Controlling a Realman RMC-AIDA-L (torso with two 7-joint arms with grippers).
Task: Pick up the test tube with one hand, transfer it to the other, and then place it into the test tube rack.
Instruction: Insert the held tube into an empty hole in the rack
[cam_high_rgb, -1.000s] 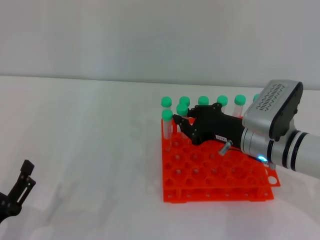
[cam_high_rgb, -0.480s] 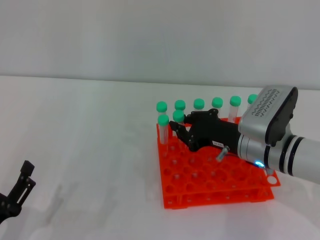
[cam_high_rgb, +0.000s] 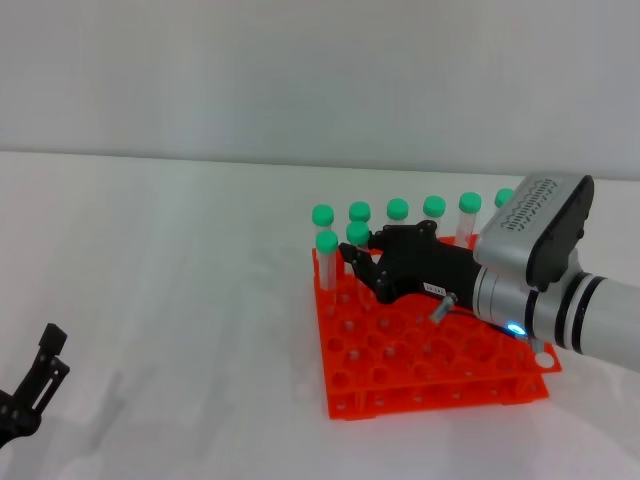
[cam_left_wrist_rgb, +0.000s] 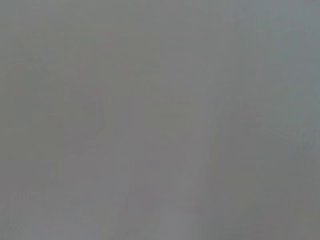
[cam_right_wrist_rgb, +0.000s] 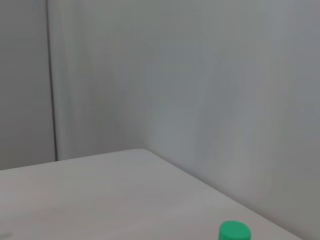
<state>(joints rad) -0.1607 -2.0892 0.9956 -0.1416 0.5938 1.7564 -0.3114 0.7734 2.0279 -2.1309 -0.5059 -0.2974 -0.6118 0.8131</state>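
My right gripper (cam_high_rgb: 352, 258) low over rear-left corner of orange rack (cam_high_rgb: 430, 385), on white surface (cam_high_rgb: 180, 320). Fingers spread slightly around green-capped tube (cam_high_rgb: 357, 240) standing upright in second row; firm grip or not, cannot tell. Second tube (cam_high_rgb: 327, 257) just left of it. Six more tubes (cam_high_rgb: 398, 209) along back row. My left gripper (cam_high_rgb: 35, 385) idle near surface's front-left edge, fingers apart, holding nothing.
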